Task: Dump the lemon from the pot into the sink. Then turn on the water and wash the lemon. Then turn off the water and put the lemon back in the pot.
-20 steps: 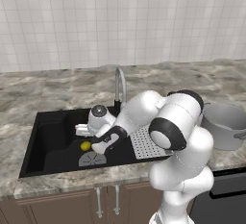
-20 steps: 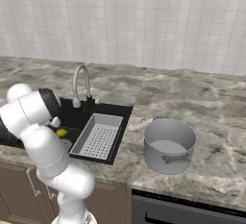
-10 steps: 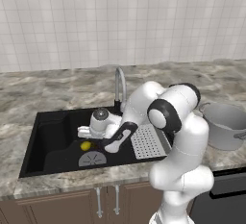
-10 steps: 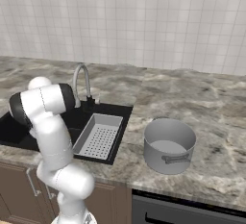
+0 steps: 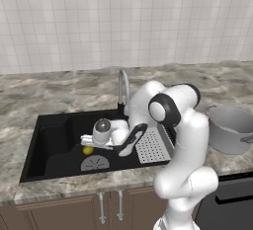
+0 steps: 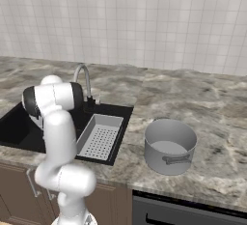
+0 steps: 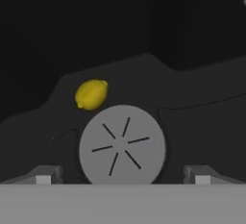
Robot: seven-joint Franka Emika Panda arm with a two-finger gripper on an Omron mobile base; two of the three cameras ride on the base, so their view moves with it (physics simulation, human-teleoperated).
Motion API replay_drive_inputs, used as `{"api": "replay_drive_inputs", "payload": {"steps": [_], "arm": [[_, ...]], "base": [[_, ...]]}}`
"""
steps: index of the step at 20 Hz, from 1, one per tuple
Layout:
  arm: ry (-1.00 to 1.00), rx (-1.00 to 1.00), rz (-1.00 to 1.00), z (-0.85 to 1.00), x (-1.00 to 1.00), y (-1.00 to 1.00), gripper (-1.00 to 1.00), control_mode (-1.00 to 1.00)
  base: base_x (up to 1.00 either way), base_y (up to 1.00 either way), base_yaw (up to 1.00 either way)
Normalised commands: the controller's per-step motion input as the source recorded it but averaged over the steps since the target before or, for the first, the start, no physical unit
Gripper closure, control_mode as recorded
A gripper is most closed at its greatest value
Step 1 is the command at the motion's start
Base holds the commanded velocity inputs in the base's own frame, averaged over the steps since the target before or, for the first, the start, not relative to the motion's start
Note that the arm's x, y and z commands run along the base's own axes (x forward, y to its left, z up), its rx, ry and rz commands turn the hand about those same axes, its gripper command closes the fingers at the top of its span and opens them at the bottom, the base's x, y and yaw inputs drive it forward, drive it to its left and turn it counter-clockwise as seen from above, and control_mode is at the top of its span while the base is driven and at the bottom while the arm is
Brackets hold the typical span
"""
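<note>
End effector (image 5: 88, 140) in left base view hangs low inside the sink (image 5: 49, 140), pointing straight down, w/ the lemon (image 5: 88, 150) just under/beside it on the black floor, next to the round grey drain (image 5: 96, 163). Fingers look spread, nothing between them. Perforated tray (image 5: 150, 146) sits in sink's right part; tap (image 5: 121, 83) rises behind the arm. Pot (image 5: 230, 129) stands upright on the table (image 5: 29, 95), well right of the sink.

Right base view: arm bends over the sink (image 6: 19, 127) at left; end effector itself hidden behind arm, can't tell its state from here. Tray (image 6: 101, 135) in basin's right end, tap (image 6: 85, 77) at the back edge. Pot (image 6: 170, 145) on table (image 6: 212, 103), apart from sink, inside looks empty.

Hand view: two fingertips (image 7: 44, 176) wide apart at bottom, gripping nothing. Drain (image 7: 122, 144) sits between them; lemon (image 7: 91, 93) just beyond drain's rim, up-left, not touching the tips.
</note>
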Motion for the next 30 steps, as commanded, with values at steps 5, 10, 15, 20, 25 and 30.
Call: {"api": "replay_drive_inputs", "payload": {"steps": [5,10,15,20,25,30], "arm": [[0.03,0.00,-0.07,-0.14,0.27,0.09,-1.00,-1.00],[0.05,0.04,-0.04,0.00,0.31,0.19,-1.00,-1.00],[0.04,0.03,-0.03,0.00,0.32,0.24,-1.00,-1.00],[0.01,0.00,-0.06,-0.14,0.35,0.25,-1.00,-1.00],[0.04,0.00,-0.07,-0.25,0.35,0.09,-1.00,-1.00],[0.06,0.00,-0.06,-0.38,0.39,0.02,-1.00,-1.00]], "base": [[0.00,0.00,0.00],[0.00,0.00,0.00],[0.00,0.00,0.00],[0.00,0.00,0.00],[0.00,0.00,0.00],[0.00,0.00,0.00]]}}
